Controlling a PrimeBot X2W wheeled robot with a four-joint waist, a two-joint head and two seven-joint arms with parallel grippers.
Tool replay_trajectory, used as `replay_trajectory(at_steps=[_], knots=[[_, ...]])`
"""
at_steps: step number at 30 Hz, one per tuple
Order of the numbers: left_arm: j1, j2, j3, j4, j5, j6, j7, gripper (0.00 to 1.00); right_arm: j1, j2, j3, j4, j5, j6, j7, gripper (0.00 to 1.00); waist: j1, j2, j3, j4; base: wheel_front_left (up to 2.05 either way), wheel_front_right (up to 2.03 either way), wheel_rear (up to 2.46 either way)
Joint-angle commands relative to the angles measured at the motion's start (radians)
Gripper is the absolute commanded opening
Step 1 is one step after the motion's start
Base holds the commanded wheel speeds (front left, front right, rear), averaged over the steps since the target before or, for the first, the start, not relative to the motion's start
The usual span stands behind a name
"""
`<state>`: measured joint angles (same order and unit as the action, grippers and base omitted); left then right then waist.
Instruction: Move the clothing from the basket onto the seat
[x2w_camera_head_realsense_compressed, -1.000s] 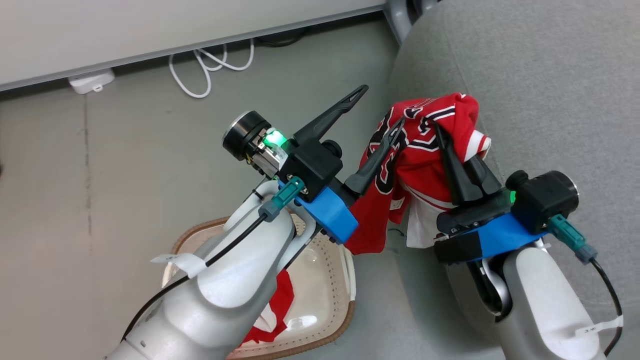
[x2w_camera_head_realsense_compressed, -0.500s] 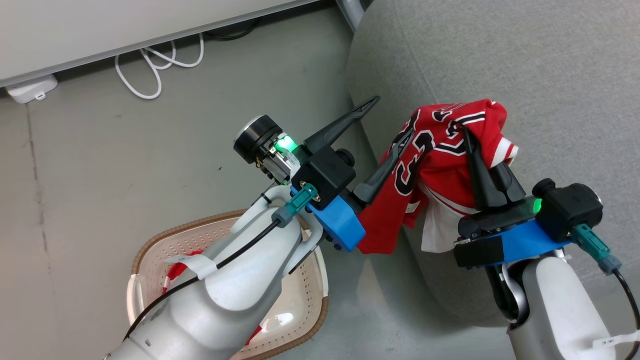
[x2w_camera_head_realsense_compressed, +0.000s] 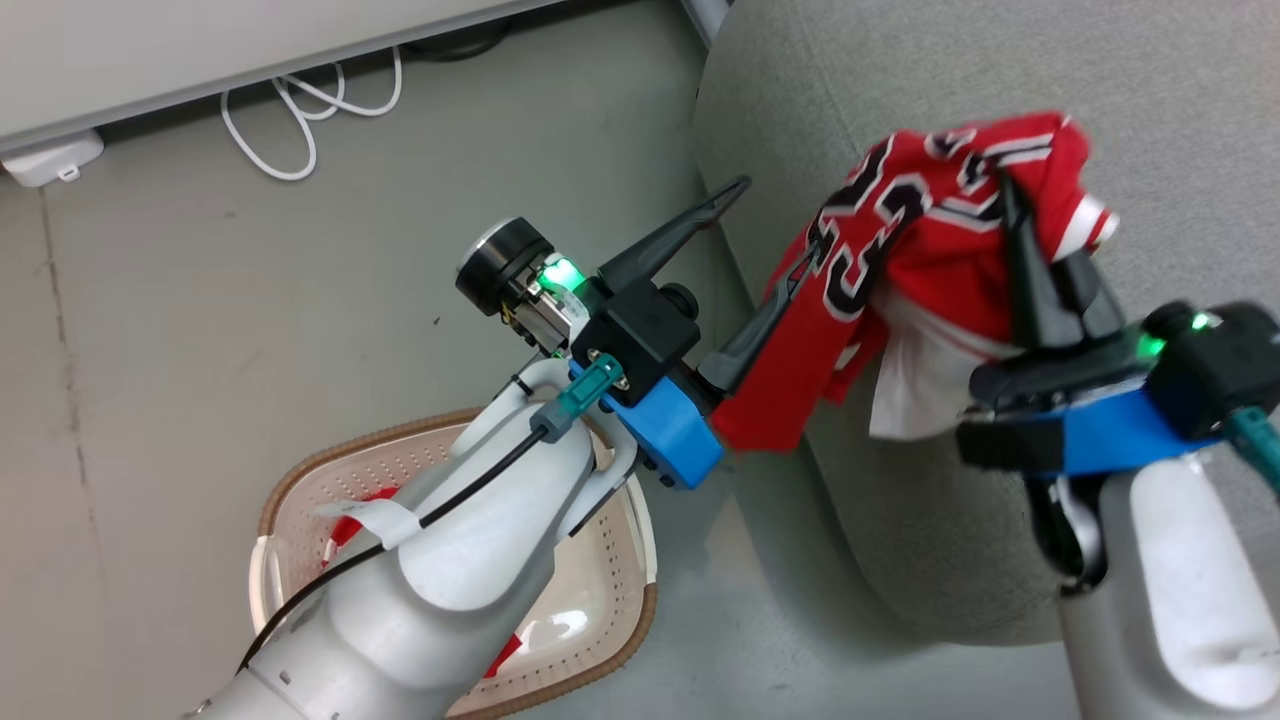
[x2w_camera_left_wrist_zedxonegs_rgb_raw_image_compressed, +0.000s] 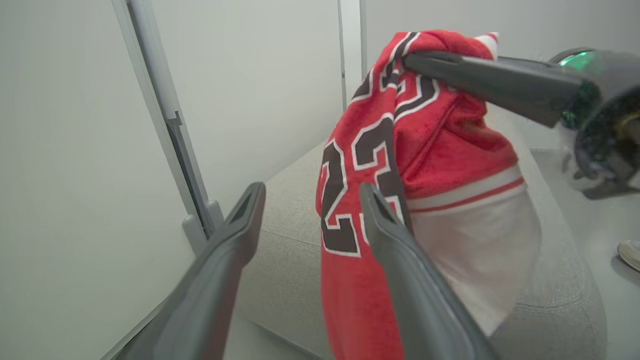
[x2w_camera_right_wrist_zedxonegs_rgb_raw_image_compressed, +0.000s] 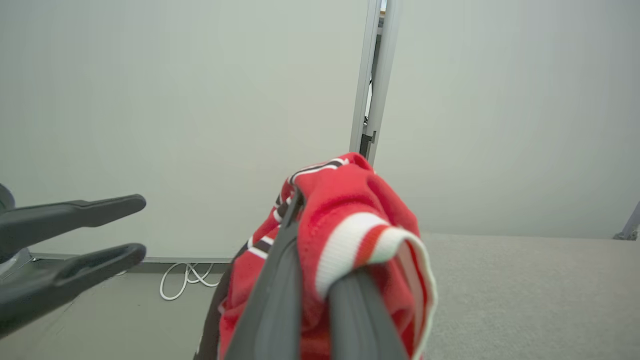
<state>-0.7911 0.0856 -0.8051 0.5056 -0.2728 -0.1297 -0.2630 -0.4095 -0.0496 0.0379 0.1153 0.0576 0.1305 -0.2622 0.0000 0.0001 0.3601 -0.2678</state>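
Right gripper: your right gripper (x2w_camera_head_realsense_compressed: 1030, 240) has its jaws clenched on a bunched fold of the red jersey (x2w_camera_head_realsense_compressed: 940, 230), near a white-and-red striped trim.
Left gripper: your left gripper (x2w_camera_head_realsense_compressed: 775, 225) has its jaws spread wide with nothing between them. It sits off the seat's left edge, with its fingers pointing towards the seat.
Red jersey: you are holding it up over the left edge of the seat (x2w_camera_head_realsense_compressed: 900, 80). It hangs in folds with the black-and-white number 23 facing the left gripper. The pale inner side shows at the lower hem. You cannot tell from these views whether the hem touches the seat.
Left finger and jersey: the finger nearer the seat crosses in front of the jersey's edge. You cannot tell whether they are touching.
Laundry basket: the laundry basket (x2w_camera_head_realsense_compressed: 340, 450) stands on the floor (x2w_camera_head_realsense_compressed: 200, 300), just off the seat's left front corner. It is partly hidden under your left forearm.
Second red garment: the second red garment (x2w_camera_head_realsense_compressed: 342, 545) lies inside the basket, away from the seat, and only patches of it show around the arm.
White cable: a looped white cable (x2w_camera_head_realsense_compressed: 300, 110) lies on the floor by the wall, well to the left of the seat.
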Motion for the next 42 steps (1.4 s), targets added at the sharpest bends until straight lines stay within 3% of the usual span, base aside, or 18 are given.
replay_trajectory(at_steps=[1,13,21,30,35,42], knots=[[-0.017,0.009,0.009,-0.003,0.004,0.000,-0.003,1.00,-0.054,-0.003,-0.025,-0.019,-0.017,0.000,-0.004,0.00,0.0000,-0.0001,0.021,0.007,0.00,0.00,0.00],[-0.062,0.029,0.013,-0.011,0.027,0.003,-0.003,1.00,-0.344,-0.144,-0.151,-0.082,-0.027,0.000,-0.004,0.00,0.0000,-0.0001,0.185,0.038,0.00,0.00,0.00],[-0.123,0.048,0.009,-0.021,0.048,0.004,-0.002,1.00,-0.526,-0.294,-0.274,-0.078,-0.033,0.000,-0.004,0.00,0.0000,-0.0001,0.320,0.059,0.00,0.00,0.00],[-0.171,0.056,-0.001,-0.032,0.065,0.007,0.002,1.00,-0.612,-0.455,-0.406,0.100,0.011,0.000,-0.004,0.00,0.0000,-0.0001,0.427,0.059,0.00,0.00,0.00],[-0.180,0.060,-0.008,-0.033,0.068,0.008,0.002,1.00,-0.601,-0.464,-0.419,0.237,0.008,0.000,-0.004,0.00,0.0000,-0.0001,0.459,0.055,0.00,0.00,0.00],[-0.188,0.061,-0.018,-0.033,0.069,0.010,0.001,1.00,-0.578,-0.417,-0.452,0.420,0.010,0.000,-0.004,0.00,0.0000,-0.0001,0.477,0.054,0.00,0.00,0.00]])
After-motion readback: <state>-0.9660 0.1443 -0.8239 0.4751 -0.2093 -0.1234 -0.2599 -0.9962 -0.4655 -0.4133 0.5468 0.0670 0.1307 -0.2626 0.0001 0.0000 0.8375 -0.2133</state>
